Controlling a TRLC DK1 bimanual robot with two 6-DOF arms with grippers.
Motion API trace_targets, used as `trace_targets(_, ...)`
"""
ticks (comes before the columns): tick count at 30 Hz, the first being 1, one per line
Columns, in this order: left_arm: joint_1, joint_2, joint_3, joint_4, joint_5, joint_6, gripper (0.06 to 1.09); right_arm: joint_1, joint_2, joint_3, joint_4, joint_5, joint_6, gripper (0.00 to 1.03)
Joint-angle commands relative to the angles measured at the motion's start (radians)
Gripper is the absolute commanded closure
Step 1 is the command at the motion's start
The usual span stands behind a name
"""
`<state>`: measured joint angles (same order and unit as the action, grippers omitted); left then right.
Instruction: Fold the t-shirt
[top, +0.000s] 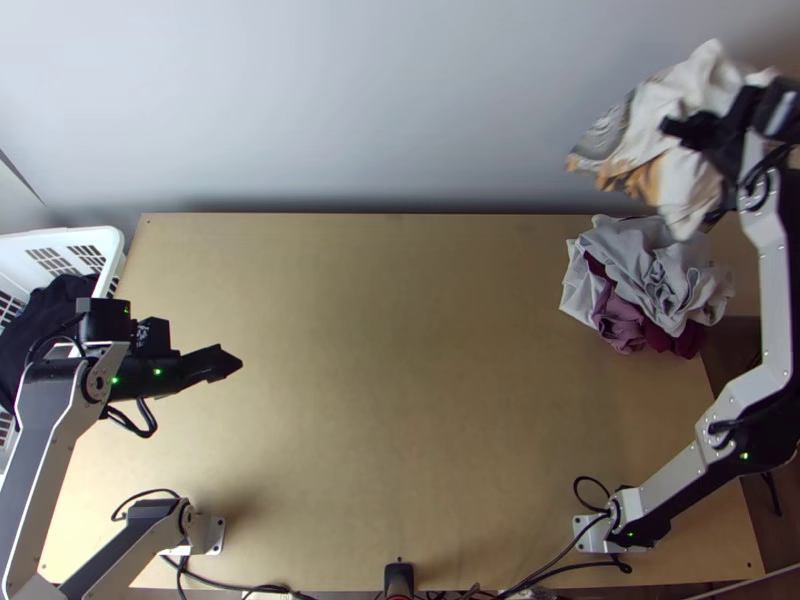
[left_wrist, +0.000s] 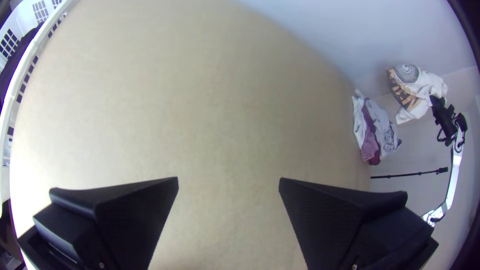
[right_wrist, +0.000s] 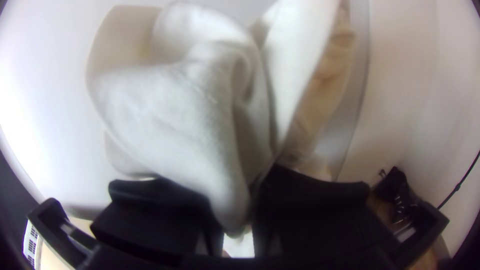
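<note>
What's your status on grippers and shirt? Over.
Left gripper open over table. Right gripper shut on bunched, white printed t-shirt, held up. Possible obstruction: crumpled clothes pile near t-shirt.

Basket (top: 100, 235) by the table's (top: 400, 370) left edge, clothes pile (top: 655, 270) far right (t-shirt (top: 680, 150) near it)

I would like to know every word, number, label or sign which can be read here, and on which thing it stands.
No text can be read.
White garment: grey and orange print, no letters I can make out.
Left arm's black housing: small pale marks, too small to read.
</note>
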<state>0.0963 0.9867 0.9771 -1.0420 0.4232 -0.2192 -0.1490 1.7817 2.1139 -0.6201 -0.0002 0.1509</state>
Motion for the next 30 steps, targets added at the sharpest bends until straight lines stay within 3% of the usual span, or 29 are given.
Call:
trace_targets(1, 0.002, -0.034, -0.049, 0.000, 0.002, 0.003, 0.10, -0.118, 0.085, 0.221, -0.072, -0.037, -0.022, 1.00)
trace_targets(4, 0.002, -0.059, -0.074, -0.001, 0.005, 0.012, 0.10, -0.127, 0.058, 0.170, -0.125, -0.052, -0.040, 1.00)
trace_targets(12, 0.000, -0.099, -0.100, -0.030, 0.006, 0.046, 0.10, -0.182, -0.100, -0.235, -0.113, -0.052, -0.063, 1.00)
trace_targets(16, 0.002, -0.129, -0.115, -0.039, 0.005, 0.058, 0.10, -0.231, -0.185, -0.508, 0.045, -0.060, -0.108, 1.00)
trace_targets(22, 0.010, -0.149, -0.137, -0.059, 0.005, 0.089, 0.10, -0.264, -0.255, -0.801, 0.155, -0.067, -0.165, 1.00)
trace_targets(30, 0.010, -0.160, -0.132, -0.069, 0.005, 0.089, 0.10, -0.254, -0.280, -1.031, 0.246, -0.067, -0.205, 1.00)
